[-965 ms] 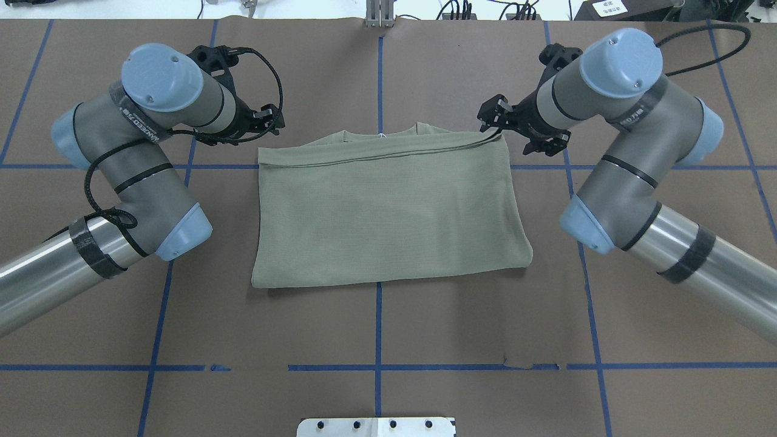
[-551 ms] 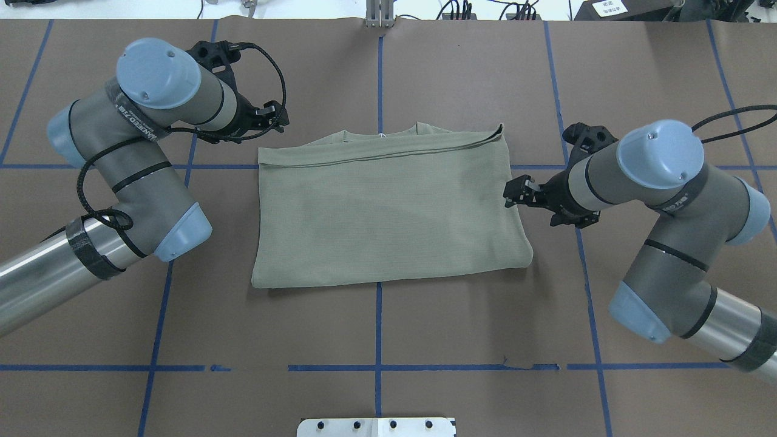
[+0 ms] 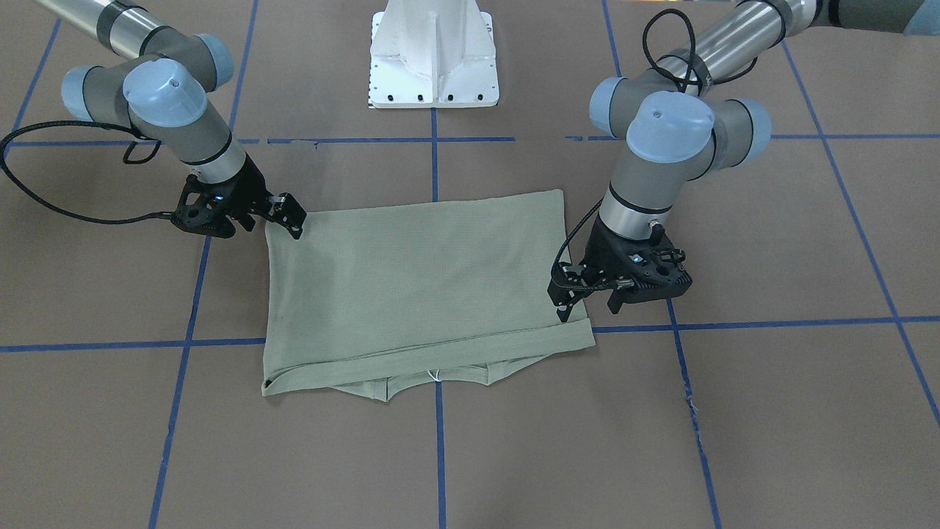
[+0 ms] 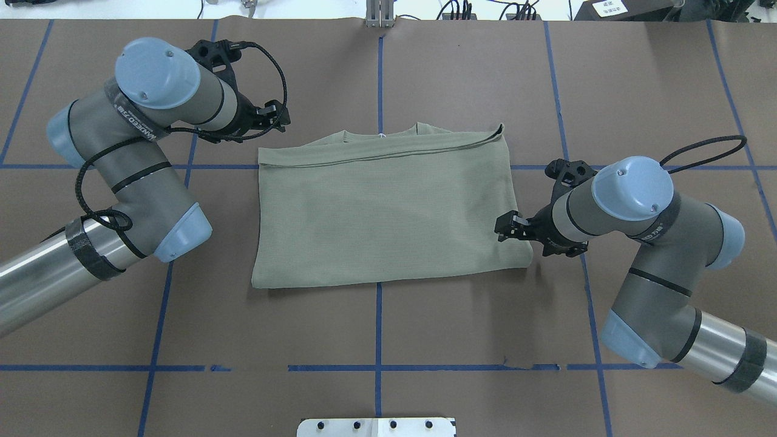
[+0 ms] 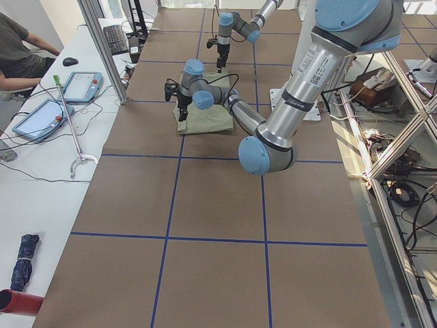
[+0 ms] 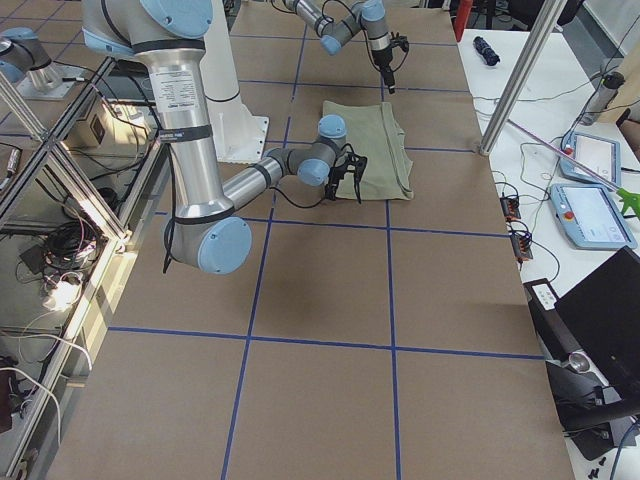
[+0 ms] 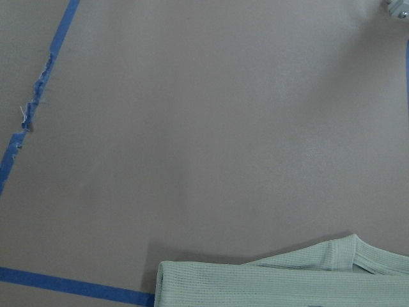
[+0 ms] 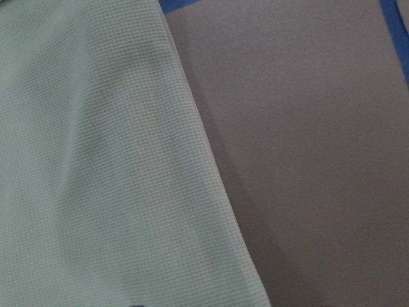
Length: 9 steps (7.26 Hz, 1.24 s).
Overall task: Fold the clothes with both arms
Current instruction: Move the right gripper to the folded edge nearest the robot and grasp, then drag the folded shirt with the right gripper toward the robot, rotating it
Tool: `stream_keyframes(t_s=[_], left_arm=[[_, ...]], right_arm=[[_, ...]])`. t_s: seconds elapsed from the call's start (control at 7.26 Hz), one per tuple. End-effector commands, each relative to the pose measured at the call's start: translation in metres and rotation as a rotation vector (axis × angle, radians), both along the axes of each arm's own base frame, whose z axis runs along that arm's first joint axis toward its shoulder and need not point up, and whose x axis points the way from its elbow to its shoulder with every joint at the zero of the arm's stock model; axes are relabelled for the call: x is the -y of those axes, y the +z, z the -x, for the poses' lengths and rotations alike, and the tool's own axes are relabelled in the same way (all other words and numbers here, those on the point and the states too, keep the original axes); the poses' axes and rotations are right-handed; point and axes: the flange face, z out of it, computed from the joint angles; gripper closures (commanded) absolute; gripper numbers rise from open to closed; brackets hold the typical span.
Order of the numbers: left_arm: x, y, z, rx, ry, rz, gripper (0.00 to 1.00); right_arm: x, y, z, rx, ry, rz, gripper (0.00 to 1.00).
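The sage-green shirt (image 4: 388,212) lies flat on the brown table as a folded rectangle, its neck and a folded band along the far edge (image 3: 433,364). My left gripper (image 4: 274,118) hovers just beyond the shirt's far left corner, apart from the cloth, and looks open (image 3: 564,301). The left wrist view shows only that corner of the shirt (image 7: 287,284). My right gripper (image 4: 505,227) sits at the shirt's right edge near the front corner, open, jaws at the hem (image 3: 292,216). Its wrist view shows that edge of the shirt (image 8: 96,160) on bare table.
Blue tape lines (image 4: 378,315) grid the brown table cover. The white pedestal base (image 3: 433,59) stands at the robot's side of the table. A side table with tablets (image 5: 82,85) and a seated person (image 5: 20,55) lies beyond the far edge.
My right gripper moved away from the shirt's far right corner and swung back along the right edge to near the front corner. The left arm has barely moved.
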Motion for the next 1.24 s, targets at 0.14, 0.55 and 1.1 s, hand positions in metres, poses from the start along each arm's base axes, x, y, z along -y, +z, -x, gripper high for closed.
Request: stream_keyframes(t_s=[0.14,0.55,1.1], left_arm=[[0.000,0.001,0.000,0.000,0.000,-0.002,0.12],[0.000,0.002,0.000,0.002,-0.001,-0.002,0.12],[0.000,-0.001,0.000,-0.001,-0.002,-0.003,0.12]], right_arm=[[-0.004,0.006,0.002,-0.007,-0.013,0.010,0.54],[-0.004,0.002,-0.002,0.005,-0.015,0.018,1.00],[-0.049,0.013,-0.047,0.005,-0.035,0.017,1.00]])
